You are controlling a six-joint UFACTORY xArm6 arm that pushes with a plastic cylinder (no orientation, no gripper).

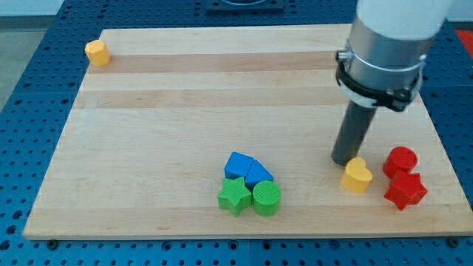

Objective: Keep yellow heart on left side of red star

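Heart: yellow heart (357, 175), smooth glossy block, near the board's bottom right corner, to the view's left of the red star (404, 191).
Star: red, matte, ridged points; red cylinder (400, 160) touching just above.
Tip: my tip (342, 161), dark straight rod under a grey collar, just beside the heart's upper left; no jaws, nothing held.
Cluster: two blue blocks (247, 169), green star (235, 196), green cylinder (267, 197), bunched by the bottom edge.
Corner: yellow block (97, 52), top left.
Board: pale wooden board (185, 103), visible grain.
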